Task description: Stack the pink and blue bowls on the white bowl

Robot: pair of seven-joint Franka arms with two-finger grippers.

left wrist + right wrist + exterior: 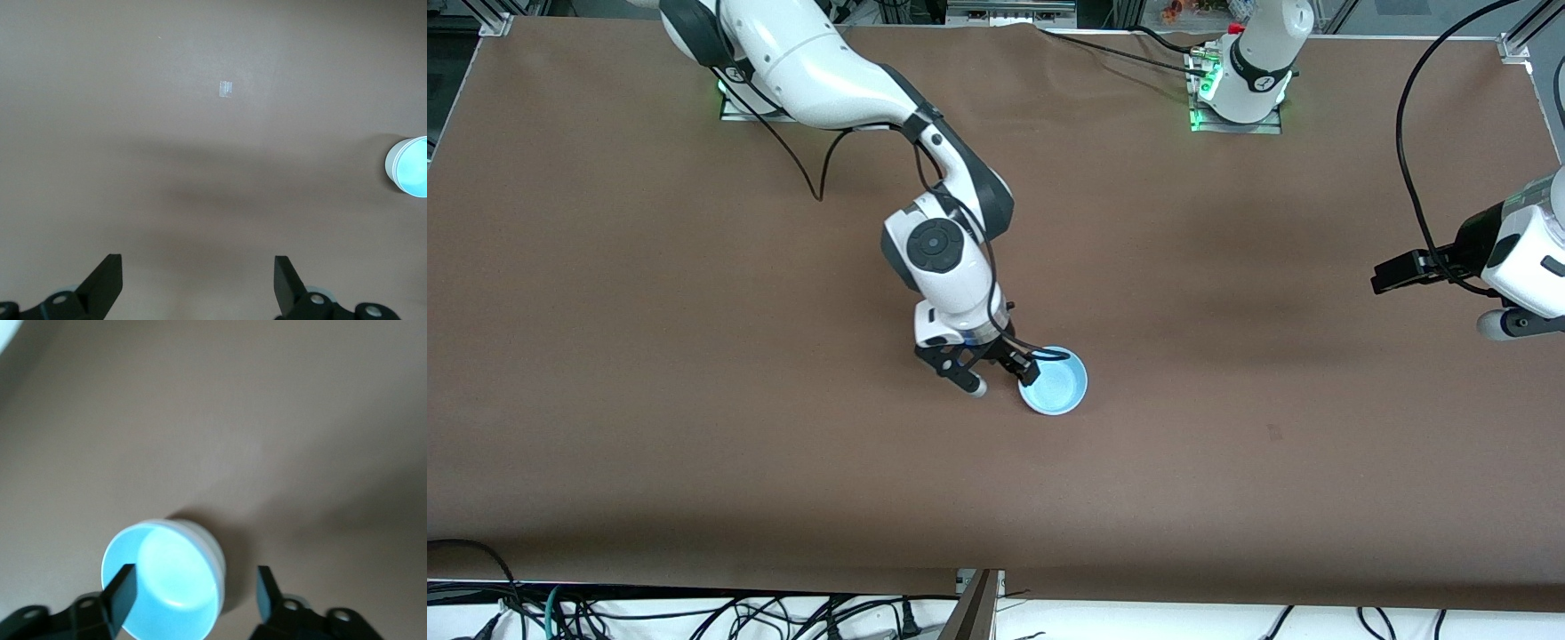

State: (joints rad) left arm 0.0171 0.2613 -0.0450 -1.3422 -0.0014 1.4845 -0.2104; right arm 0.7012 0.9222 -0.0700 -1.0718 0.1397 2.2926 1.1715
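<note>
From the high front camera I see only one bowl on the brown table [694, 356], near its middle: the blue bowl [1054, 380], upright, open side up. A pale rim shows under it, so it seems to sit already on other bowls, but I cannot make out the pink or white bowl as separate things. The right gripper [1003, 375] is above this bowl, on the side toward the right arm's end of the table. Its fingers stand wide apart; one is over the bowl's rim, the other outside, over bare table. The left gripper [1507, 324] hangs at the edge of the view, over the left arm's end of the table, and this arm waits.

In the left wrist view, the left gripper [198, 283] is wide open and holds nothing. Bare table lies under it, with a small piece of clear tape [226, 88], and the bowl [408, 167] shows well apart.

In the right wrist view, the right gripper [193, 590] is open with one finger over the bowl's [163, 580] inside and the other outside the wall. It does not grip.

I judge the bowl light, thin and stiff, with a smooth and rather slippery wall. It can slide or tip easily. The good place to hold is the rim wall, pinched gently, one finger inside and one outside
</note>
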